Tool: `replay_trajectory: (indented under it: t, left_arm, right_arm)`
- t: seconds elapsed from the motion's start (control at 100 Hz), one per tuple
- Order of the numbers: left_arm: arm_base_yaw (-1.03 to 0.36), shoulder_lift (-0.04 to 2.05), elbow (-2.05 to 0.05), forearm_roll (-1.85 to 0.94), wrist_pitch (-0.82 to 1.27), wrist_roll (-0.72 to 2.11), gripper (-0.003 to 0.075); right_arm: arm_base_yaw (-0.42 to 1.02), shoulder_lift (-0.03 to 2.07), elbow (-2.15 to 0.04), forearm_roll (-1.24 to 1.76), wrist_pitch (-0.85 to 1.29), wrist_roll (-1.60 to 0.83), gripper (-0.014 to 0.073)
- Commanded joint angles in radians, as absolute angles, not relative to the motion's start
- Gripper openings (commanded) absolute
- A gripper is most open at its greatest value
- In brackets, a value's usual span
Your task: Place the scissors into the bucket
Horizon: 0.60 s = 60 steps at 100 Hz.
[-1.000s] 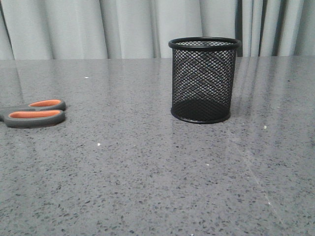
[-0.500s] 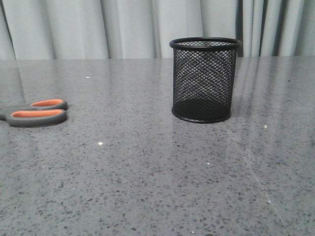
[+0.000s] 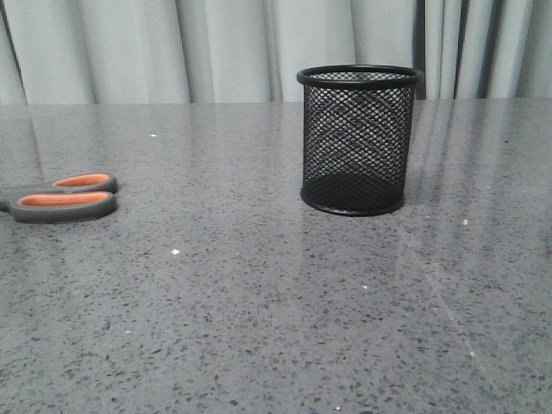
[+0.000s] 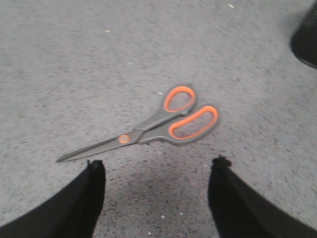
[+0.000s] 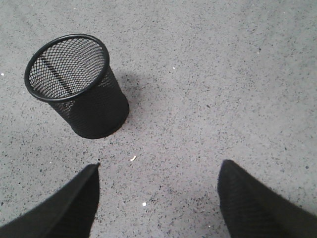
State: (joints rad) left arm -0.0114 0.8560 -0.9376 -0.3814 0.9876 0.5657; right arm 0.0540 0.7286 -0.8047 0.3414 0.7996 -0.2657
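Observation:
The scissors (image 3: 65, 199), dark grey with orange-lined loops, lie flat at the table's left edge; only the handles show in the front view. In the left wrist view the whole scissors (image 4: 158, 123) lie closed just beyond my left gripper (image 4: 157, 166), which is open and empty above the table. The bucket (image 3: 358, 140), a black wire-mesh cup, stands upright right of centre. In the right wrist view the bucket (image 5: 79, 87) stands empty beyond my right gripper (image 5: 158, 168), which is open and empty. Neither gripper shows in the front view.
The speckled grey table (image 3: 259, 302) stretches between the scissors and the bucket. Grey curtains (image 3: 216, 47) hang behind the table's far edge. The bucket's base (image 4: 306, 39) shows at the corner of the left wrist view.
The front view has shifted by a few pixels; the scissors and bucket stay where they were.

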Motion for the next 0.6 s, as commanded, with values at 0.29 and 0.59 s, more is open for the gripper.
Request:
replay_trajectory:
  t: [0.29,0.59]
  left_arm:
    - [-0.086,1.161,-1.179,-0.386,1.178,0.946,0.044]
    - [-0.196,1.352,-1.283,-0.207,1.212,1.368,0.044]
  right_arm:
    - [0.055,0.734,-0.843,0.355,0.755,-0.299,0.0456]
    - [0.105,0.734,-0.843,0.35,0.755,-0.306,0.0456]
